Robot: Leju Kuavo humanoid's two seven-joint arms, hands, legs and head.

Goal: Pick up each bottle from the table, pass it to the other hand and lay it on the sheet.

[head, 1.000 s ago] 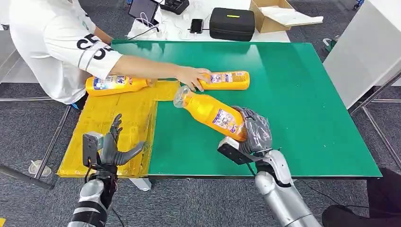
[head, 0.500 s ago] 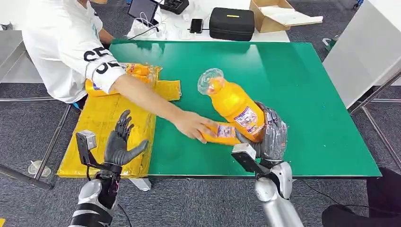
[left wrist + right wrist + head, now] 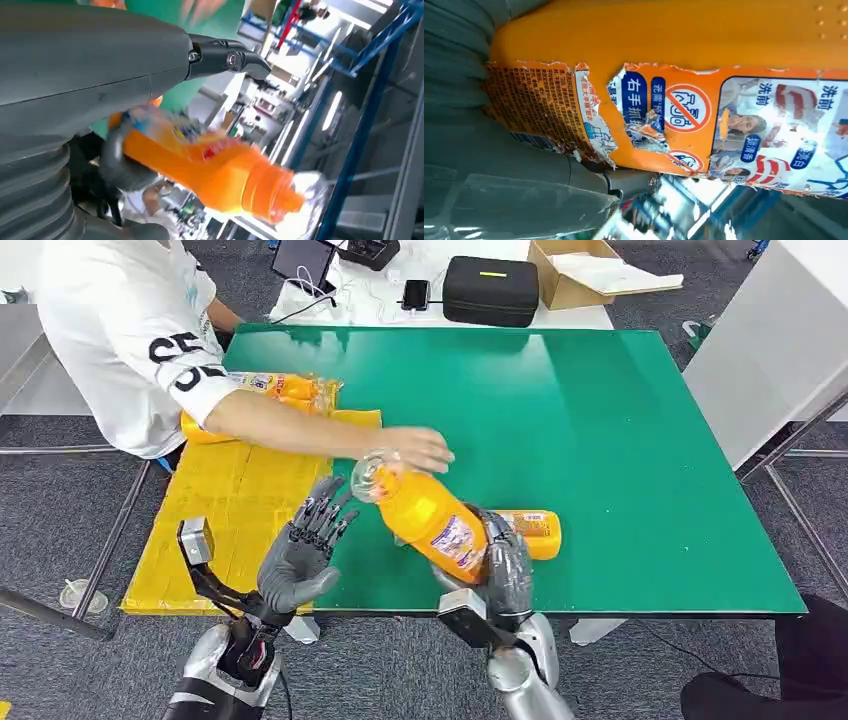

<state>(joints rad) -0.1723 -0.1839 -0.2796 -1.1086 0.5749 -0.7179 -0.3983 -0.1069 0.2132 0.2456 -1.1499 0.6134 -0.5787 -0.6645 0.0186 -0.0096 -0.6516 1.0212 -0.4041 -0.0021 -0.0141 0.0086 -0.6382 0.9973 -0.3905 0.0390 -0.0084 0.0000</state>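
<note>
Orange bottle [image 3: 432,523], gripped low by the right hand [image 3: 505,570], could tip past the spread, empty left hand [image 3: 300,558] and drop.

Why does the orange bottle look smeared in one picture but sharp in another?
Left wrist view: the bottle is motion-blurred, with bright glare behind it. Right wrist view: its torn label is sharp and close. Head view: evenly lit, with a soft sheen on the green table.

Lab workspace, green test table [image 3: 620,420], equipment case [image 3: 491,290], tablet [image 3: 301,260]
</note>
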